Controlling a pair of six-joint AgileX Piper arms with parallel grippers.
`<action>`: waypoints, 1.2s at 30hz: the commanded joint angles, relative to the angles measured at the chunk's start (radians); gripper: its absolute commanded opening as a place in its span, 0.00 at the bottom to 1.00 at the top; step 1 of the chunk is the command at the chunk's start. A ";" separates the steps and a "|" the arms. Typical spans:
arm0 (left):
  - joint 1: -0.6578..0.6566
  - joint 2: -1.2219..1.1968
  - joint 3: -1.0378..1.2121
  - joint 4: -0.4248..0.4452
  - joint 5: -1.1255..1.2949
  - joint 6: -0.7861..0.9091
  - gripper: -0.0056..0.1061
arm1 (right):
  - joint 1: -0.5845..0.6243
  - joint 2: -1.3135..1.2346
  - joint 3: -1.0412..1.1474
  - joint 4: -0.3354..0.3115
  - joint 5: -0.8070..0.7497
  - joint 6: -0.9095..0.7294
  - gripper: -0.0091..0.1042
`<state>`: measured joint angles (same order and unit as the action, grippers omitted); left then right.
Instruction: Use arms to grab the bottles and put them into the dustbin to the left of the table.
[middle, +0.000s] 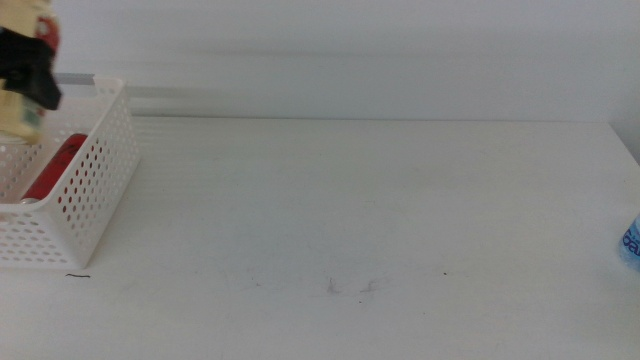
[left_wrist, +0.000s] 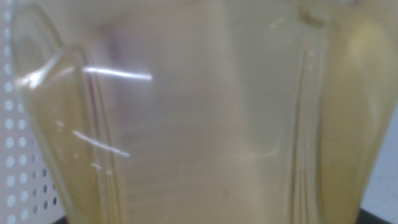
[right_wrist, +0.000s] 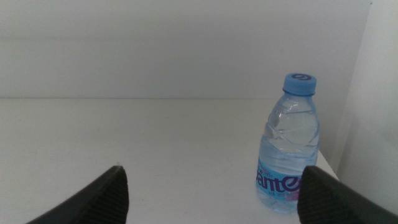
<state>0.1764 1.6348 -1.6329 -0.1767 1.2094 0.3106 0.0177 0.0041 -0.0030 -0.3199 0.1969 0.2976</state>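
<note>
Jaws of the left gripper (middle: 28, 80) pinch the yellow bottle (middle: 18, 115) over the dustbin (middle: 100, 190), release seemingly next, while the right gripper (right_wrist: 214, 193), spread, faces the water bottle (right_wrist: 289, 146).

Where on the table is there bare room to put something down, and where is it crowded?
The table is bare between the dustbin and the water bottle at its right edge. The crowded part is the dustbin: the red can lies inside, and the left gripper holds the yellow bottle over it.
</note>
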 joint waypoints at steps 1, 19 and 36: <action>0.052 0.047 -0.076 -0.064 0.012 0.036 0.31 | -0.005 -0.004 0.003 -0.011 -0.010 -0.002 0.90; 0.093 0.348 -0.093 0.005 0.012 0.168 0.31 | -0.005 -0.004 0.003 -0.011 -0.010 -0.002 0.90; 0.087 0.297 -0.135 -0.019 0.012 0.129 0.89 | -0.005 -0.004 0.003 -0.011 -0.010 -0.002 0.90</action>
<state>0.2696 1.9796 -1.7506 -0.1742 1.2200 0.4590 0.0177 0.0041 -0.0030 -0.3199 0.1969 0.2976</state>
